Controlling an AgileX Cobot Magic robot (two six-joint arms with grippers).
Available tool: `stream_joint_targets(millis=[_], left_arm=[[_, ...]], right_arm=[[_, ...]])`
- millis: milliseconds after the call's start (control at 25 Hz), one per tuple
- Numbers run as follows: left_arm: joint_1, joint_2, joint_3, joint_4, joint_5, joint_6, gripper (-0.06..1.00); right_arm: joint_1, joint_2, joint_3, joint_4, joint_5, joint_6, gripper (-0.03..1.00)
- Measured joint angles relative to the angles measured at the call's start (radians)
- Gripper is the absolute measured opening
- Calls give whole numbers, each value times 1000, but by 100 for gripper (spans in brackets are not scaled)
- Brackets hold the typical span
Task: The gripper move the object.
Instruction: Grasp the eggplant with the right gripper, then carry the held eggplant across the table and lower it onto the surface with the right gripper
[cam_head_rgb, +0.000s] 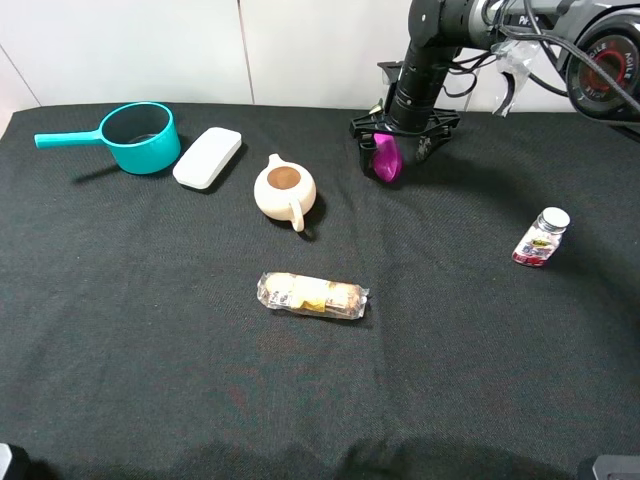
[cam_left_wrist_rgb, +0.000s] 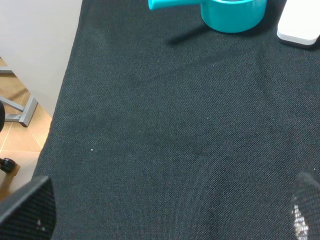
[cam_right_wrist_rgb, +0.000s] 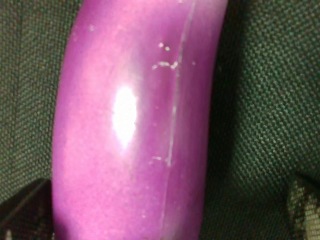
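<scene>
Black cloth (cam_head_rgb: 150, 350) is spread over the whole table, and near its far edge the right gripper (cam_head_rgb: 393, 152) is held low with its jaws spread wide on either side of the object (cam_head_rgb: 388, 162), a glossy purple eggplant set between them close to the cloth; no firm hold on it can be made out. Were the jaws closed off-centre, the slick, rounded skin could be squeezed out sideways and the eggplant flicked toward the cream teapot (cam_head_rgb: 285, 190) nearby. If it were pinched at only 1 end, it could be tipped and dropped.
</scene>
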Motion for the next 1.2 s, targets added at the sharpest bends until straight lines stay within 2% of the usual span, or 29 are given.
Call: stream_joint_targets(millis=[280,480,840,1200], left_arm=[[0,0,0,0,0,0,99],[0,0,0,0,0,0,99],[0,0,0,0,0,0,99],[0,0,0,0,0,0,99]], right_arm=[[0,7,0,0,-12,0,69],[0,10,0,-1,-20,0,56],[0,10,0,-2,-37,-3,39],[0,10,0,-4,-37,-3,39]])
